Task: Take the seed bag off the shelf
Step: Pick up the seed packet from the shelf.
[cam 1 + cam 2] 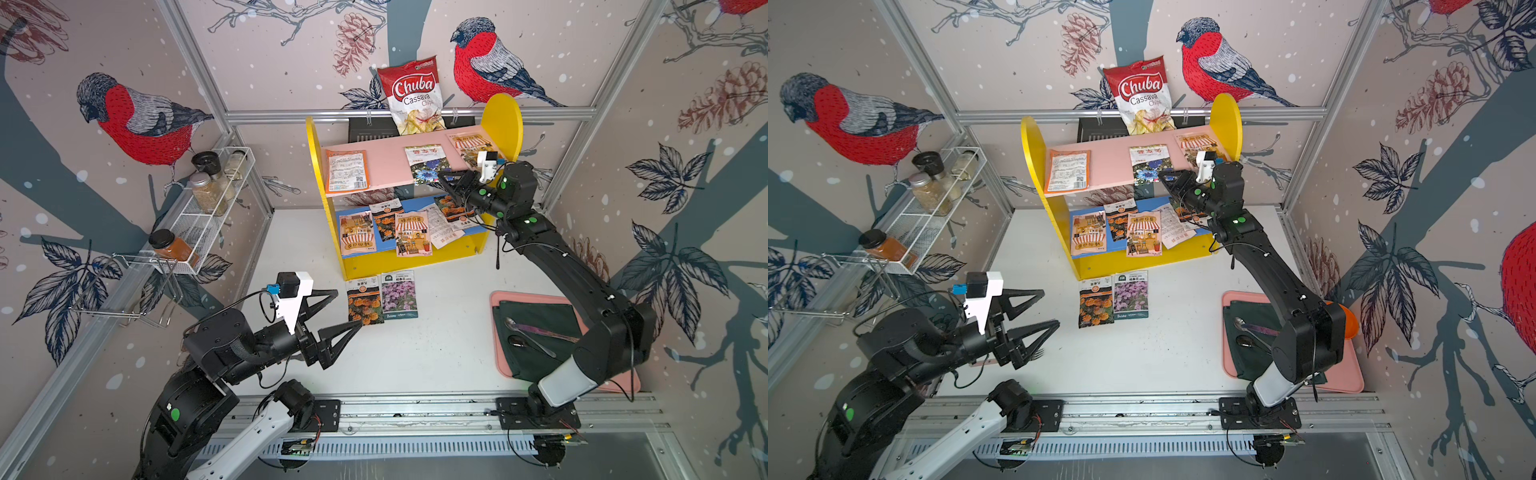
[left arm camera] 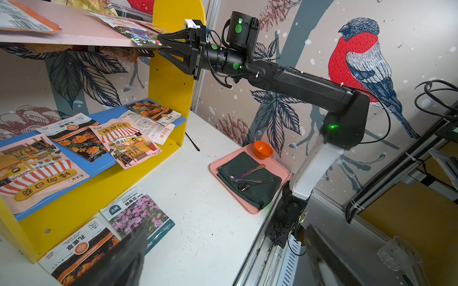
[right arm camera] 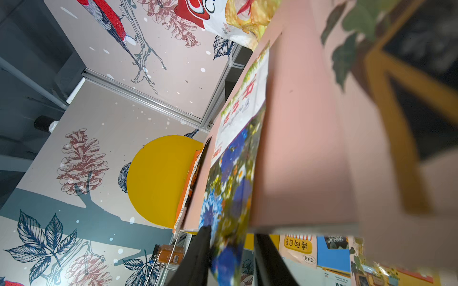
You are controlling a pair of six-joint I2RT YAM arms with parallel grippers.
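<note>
The shelf (image 1: 505, 120) has yellow round-topped sides, a pink upper board (image 1: 386, 164) and a blue lower board. A seed bag (image 1: 428, 164) with blue flowers lies on the pink board and overhangs its front edge. My right gripper (image 1: 442, 178) reaches that edge. In the right wrist view its jaws (image 3: 231, 231) straddle the seed bag (image 3: 233, 185): one finger touches it, the other stands a little apart. My left gripper (image 1: 348, 308) hovers wide open over the table, holding nothing, near two bags lying there.
More seed bags lie on both boards. Two seed bags (image 1: 382, 297) lie on the table before the shelf. A Chuba chips bag (image 1: 413, 95) leans behind the shelf. A wire spice rack (image 1: 208, 208) hangs left; a pink tray (image 1: 623, 384) with cloth and spoons sits right.
</note>
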